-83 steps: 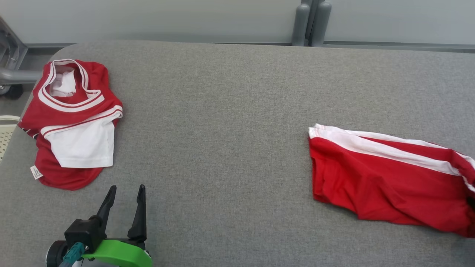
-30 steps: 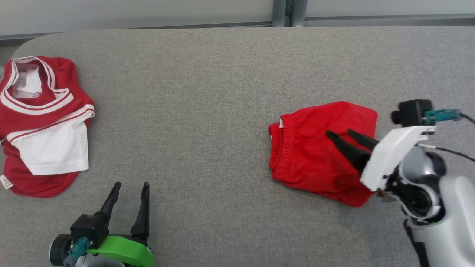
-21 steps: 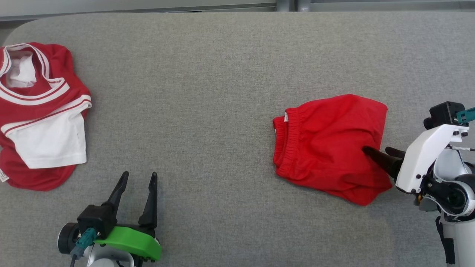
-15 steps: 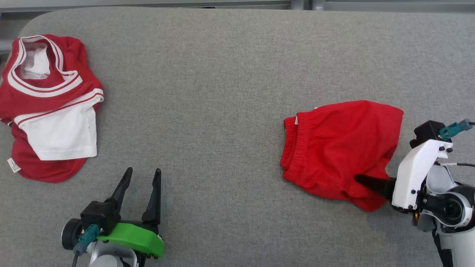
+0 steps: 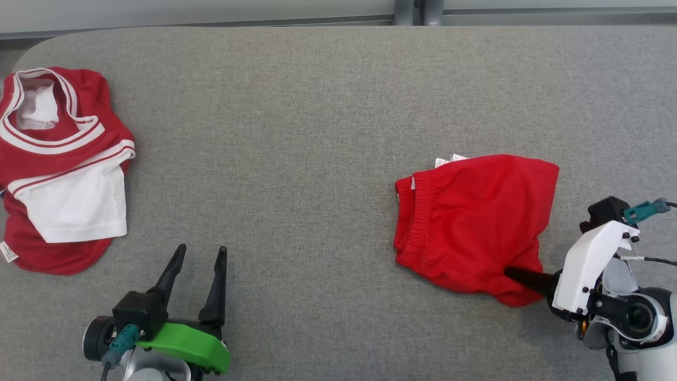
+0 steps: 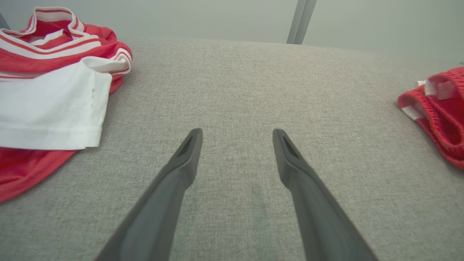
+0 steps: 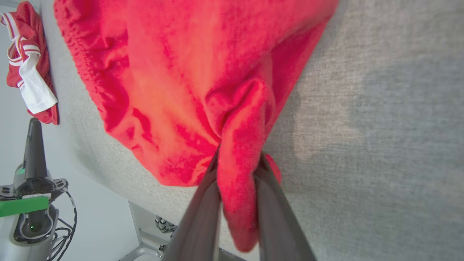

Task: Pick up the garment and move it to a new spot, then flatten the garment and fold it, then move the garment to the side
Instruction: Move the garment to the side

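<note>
Along the left edge of your grey fabric-covered tabletop (image 5: 296,106) lies a crumpled red jersey (image 5: 47,165) with white striped trim. Its neck opening sits toward the far-left corner, and a white sleeve (image 5: 79,209) is folded flat across its middle. A small white label (image 5: 7,252) sticks out at its near-left hem. Beyond the tabletop's far edge you see a pale wall (image 5: 211,9) and a grey upright post (image 5: 404,10).
</note>
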### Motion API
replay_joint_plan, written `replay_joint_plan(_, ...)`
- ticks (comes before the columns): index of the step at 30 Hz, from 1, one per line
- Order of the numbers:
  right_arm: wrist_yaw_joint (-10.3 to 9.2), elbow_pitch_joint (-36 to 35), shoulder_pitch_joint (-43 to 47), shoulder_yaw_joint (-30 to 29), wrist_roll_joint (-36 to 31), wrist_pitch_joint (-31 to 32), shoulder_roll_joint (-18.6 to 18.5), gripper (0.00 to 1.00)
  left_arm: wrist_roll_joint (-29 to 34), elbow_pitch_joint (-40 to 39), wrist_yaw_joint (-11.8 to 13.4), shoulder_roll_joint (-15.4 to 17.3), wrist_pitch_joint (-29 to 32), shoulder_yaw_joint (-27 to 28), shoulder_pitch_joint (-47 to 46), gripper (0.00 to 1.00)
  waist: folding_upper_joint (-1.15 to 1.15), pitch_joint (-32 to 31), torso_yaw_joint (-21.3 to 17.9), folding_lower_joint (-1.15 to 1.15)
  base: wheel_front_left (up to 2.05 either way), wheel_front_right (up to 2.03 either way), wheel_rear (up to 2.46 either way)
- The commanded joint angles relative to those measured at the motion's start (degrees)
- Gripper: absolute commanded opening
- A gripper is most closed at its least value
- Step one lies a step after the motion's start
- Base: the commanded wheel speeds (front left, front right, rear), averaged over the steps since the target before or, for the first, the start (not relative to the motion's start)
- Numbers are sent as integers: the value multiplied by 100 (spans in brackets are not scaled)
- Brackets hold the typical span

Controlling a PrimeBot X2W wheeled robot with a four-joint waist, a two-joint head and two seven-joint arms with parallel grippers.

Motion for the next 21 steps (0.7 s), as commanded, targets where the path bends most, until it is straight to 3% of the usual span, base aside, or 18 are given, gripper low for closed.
replay_joint_plan(1, 2, 115, -99, 35, -59, -129, 39, 84, -27, 2, -15, 36, -1, -10, -51, 100, 51, 17, -19, 0, 0, 0, 0)
replay_joint_plan(2, 2, 175, -121, 66, -85, -195, 52, 100, -32, 2, -15, 36, -1, -14, -60, 100, 51, 24, -23, 0, 0, 0, 0)
replay_joint_plan(9, 2, 592, -345, 376, -59, -703, 139, 100, -41, 7, -15, 27, -1, -34, -56, 100, 51, 41, -8, 0, 0, 0, 0)
replay_joint_plan(10, 2, 629, -365, 437, -50, -790, 127, 56, -43, 9, -15, 18, -1, -37, -56, 100, 51, 38, 0, 0, 0, 0, 0)
replay_joint_plan(11, 2, 668, -391, 475, -27, -861, 111, 22, -49, 13, -15, 10, -1, -36, -55, 100, 51, 36, 8, 0, 0, 0, 0)
replay_joint_plan(12, 3, 685, -424, 522, 25, -914, 96, 0, -55, 17, -15, 4, -1, -37, -55, 100, 51, 29, 14, 0, 0, 0, 0)
replay_joint_plan(21, 2, 678, -603, 544, 339, -979, -198, 0, -33, -18, -16, 23, -1, 77, 67, 100, 51, -38, -63, 0, 0, 0, 0)
